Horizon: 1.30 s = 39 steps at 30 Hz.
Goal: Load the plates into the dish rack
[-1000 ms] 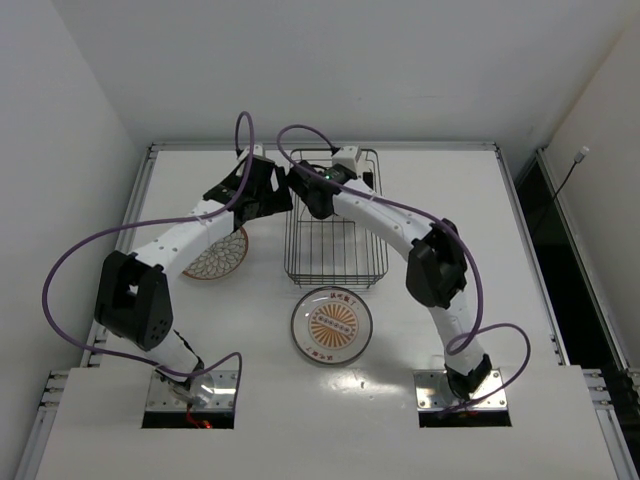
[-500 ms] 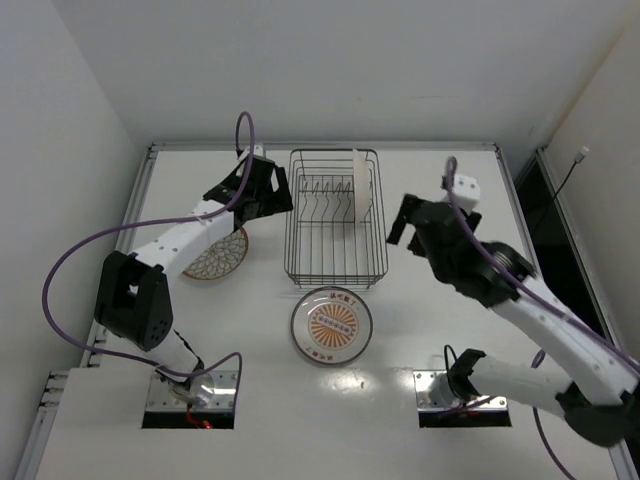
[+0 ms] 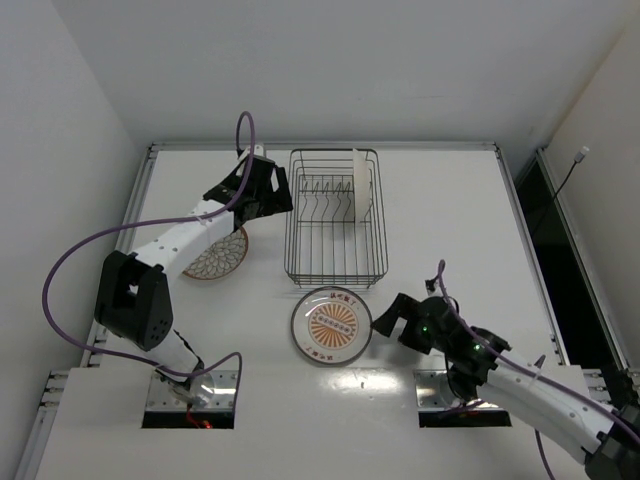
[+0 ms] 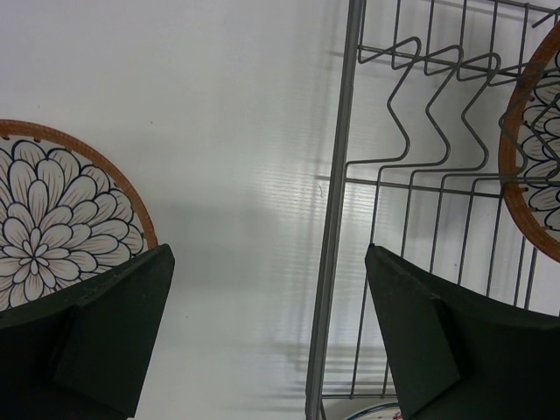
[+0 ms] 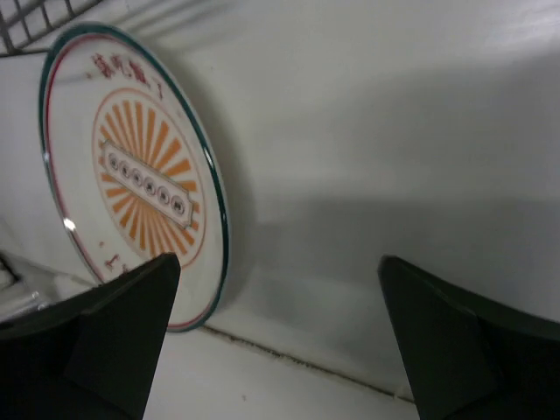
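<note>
The rack (image 3: 335, 262) is seen at the middle of the table (image 3: 450, 200). One racked plate (image 3: 362, 183) is stood on edge in it, set among the prongs (image 3: 318, 187) toward the far right of the basket. From the left wrist, that plate's orange rim and dark scale pattern are glimpsed at the right edge, behind the wires. The petal plate (image 3: 215, 255) is laid flat on the table left of the rack and apart from it, and is partly covered by the left arm in the top view. The left gripper (image 3: 270, 200) is held over the table just beside the rack's left wall. Its fingers (image 4: 105, 332) are spread wide with nothing between them, and the rack's left rim wire is seen running up through the gap. The sunburst plate (image 3: 332, 325) is laid flat just in front of the rack's near wall; whether the two touch cannot be told. The right gripper (image 3: 382, 320) is found low over the table, just right of this plate. From its wrist the plate (image 5: 131, 166) is shown mostly left of the gap, its lower edge hidden behind the left finger (image 5: 105, 337). These fingers too are set wide — only the plate's right rim and bare table lie between them. Contact between finger and plate cannot be judged.
</note>
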### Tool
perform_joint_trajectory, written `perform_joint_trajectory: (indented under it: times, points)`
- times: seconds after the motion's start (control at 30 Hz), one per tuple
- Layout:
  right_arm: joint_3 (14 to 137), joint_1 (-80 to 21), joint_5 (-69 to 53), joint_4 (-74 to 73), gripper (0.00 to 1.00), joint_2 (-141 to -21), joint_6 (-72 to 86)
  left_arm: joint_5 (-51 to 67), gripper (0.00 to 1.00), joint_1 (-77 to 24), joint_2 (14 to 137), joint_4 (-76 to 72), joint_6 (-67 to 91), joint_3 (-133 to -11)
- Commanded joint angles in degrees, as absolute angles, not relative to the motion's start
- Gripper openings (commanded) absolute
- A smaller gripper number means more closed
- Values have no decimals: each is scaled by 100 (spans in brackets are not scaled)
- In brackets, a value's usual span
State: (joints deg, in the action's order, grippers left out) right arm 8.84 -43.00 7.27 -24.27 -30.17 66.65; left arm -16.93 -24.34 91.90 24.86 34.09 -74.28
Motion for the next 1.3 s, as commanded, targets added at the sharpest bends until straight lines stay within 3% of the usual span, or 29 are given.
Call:
perform_joint_trajectory:
  times: [0.0, 0.2, 0.37, 0.6, 0.7, 0.8, 0.83, 0.9, 0.93, 1.07, 1.27]
  points:
    - [11, -4342, -184, -863, 100, -2637, 7839, -1749, 89, -2417, 9141, 2443, 3349, -7576]
    - [-677, -4395, -431, 351, 100, -2741, 8244, -1687, 89, -2417, 9193, 2391, 3349, -7523]
    - [-379, -4447, -378, 361, 100, -3802, 8183, -1687, 89, -2417, 9193, 2391, 3349, -7523]
    - [-53, -4702, -325, 615, 94, -5218, 8173, -1635, 89, -2417, 9193, 2391, 3349, -7523]
    - [-53, -4816, -272, 1001, 87, -5641, 8227, -1635, 89, -2417, 9193, 2391, 3349, -7523]
    - [-53, -4886, -168, 1186, 67, -5879, 8340, -1635, 89, -2417, 9193, 2391, 3349, -7523]
    - [-53, -4887, -167, 1187, 52, -5941, 8341, -1635, 89, -2417, 9193, 2391, 3349, -7523]
    - [-1, -4948, -105, 1126, 37, -6012, 8402, -1635, 89, -2417, 9193, 2391, 3349, -7523]
    - [0, -5018, -1, 1047, 22, -6012, 8402, -1635, 89, -2417, 9193, 2391, 3349, -7523]
    - [569, -5159, 376, -381, 0, -5644, 8193, -1687, 89, -2417, 9193, 2391, 3349, -7523]
    - [1755, -5747, 1098, -2581, 0, -4897, 7866, -1687, 89, -2417, 9193, 2391, 3349, -7523]
